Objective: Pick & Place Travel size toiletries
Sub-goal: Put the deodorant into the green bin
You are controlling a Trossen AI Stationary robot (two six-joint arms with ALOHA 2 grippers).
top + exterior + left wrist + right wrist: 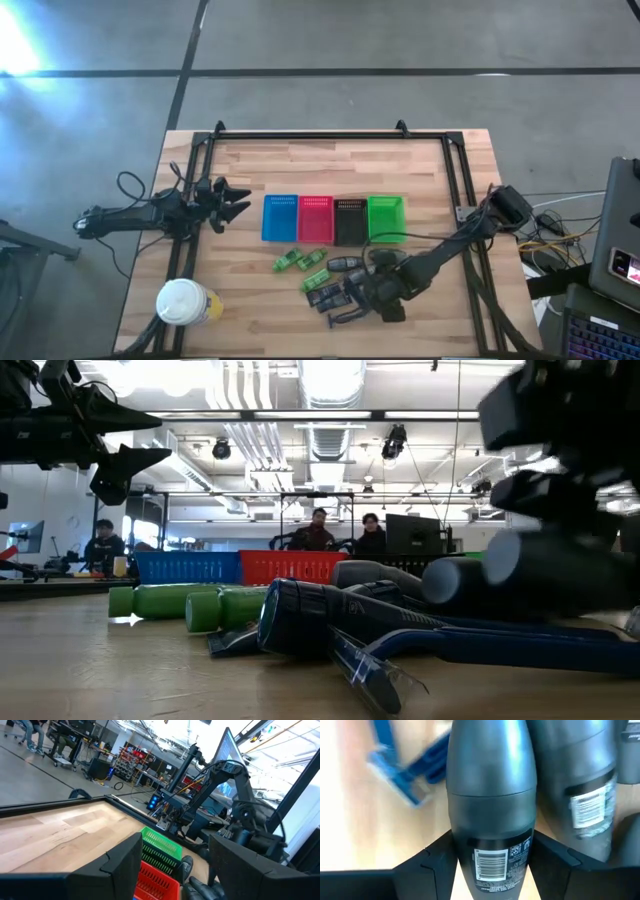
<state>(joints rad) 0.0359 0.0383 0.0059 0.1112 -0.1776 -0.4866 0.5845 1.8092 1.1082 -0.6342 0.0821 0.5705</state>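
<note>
The toiletries lie in a heap near the table's near edge: green bottles (290, 262), dark packets (325, 293), grey tubes and a thin razor (345, 318). My right gripper (385, 300) is low over the heap's right side and is shut on one grey tapered tube (490, 795). A second grey tube (580, 795) lies right beside it, and a blue razor (405, 775) rests on the wood beyond. My left gripper (240, 203) hangs open above the table, left of the blue basket (280, 217), touching nothing. My right gripper pinches the grey tube between its two fingers at the wide labelled end with the barcode (492, 862). The fingers (437, 862) sit on opposite sides of it, and the tube's length runs forward along them. I cannot tell whether the tube is lifted clear.
Blue, red (316, 217), black (349, 220) and green (386, 218) baskets stand in a row at the table's middle, just beyond the heap. A white-lidded yellow cup (183, 302) stands near the near left corner. People sit in the room beyond (320, 530).
</note>
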